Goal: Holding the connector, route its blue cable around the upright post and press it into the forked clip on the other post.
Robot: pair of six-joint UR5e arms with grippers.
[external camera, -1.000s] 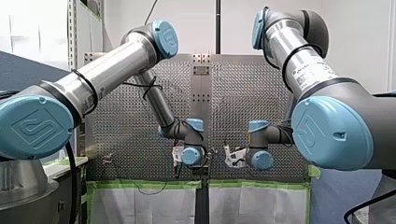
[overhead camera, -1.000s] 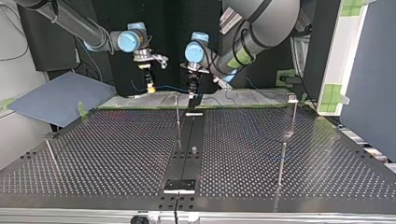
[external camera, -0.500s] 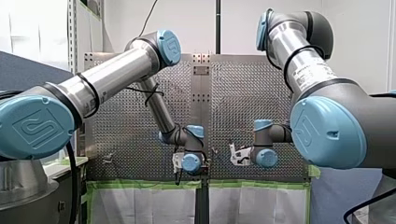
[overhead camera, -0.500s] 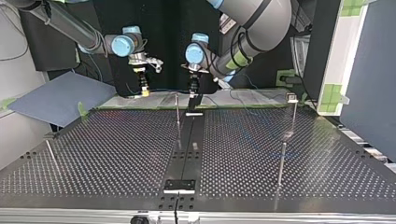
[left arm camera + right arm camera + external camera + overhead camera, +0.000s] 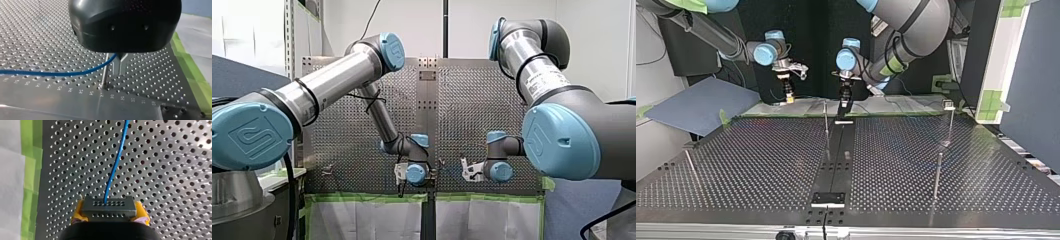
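Note:
My right gripper (image 5: 108, 214) is shut on the grey connector (image 5: 108, 206), one yellow pad on each side. The blue cable (image 5: 115, 167) runs straight ahead from the connector over the perforated plate. In the top view my right gripper (image 5: 788, 96) hangs at the far edge, left of a thin upright post (image 5: 826, 125). My left gripper (image 5: 845, 102) hangs just right of that post. Its metal fingers (image 5: 120, 65) are shut, and the blue cable (image 5: 62, 73) ends at them, beside the thin post (image 5: 106, 71). A post with a small clip head (image 5: 949, 105) stands at the far right.
Two more thin posts stand on the perforated table (image 5: 761, 165): one at the right (image 5: 937, 175) and one near the left edge (image 5: 691, 167). A black centre strip (image 5: 836, 160) runs toward the near edge. Green tape (image 5: 192, 75) marks the table's far edge.
In the top view my right gripper has moved left, away from the middle post, carrying the connector. My left gripper has stayed almost in place by the post.

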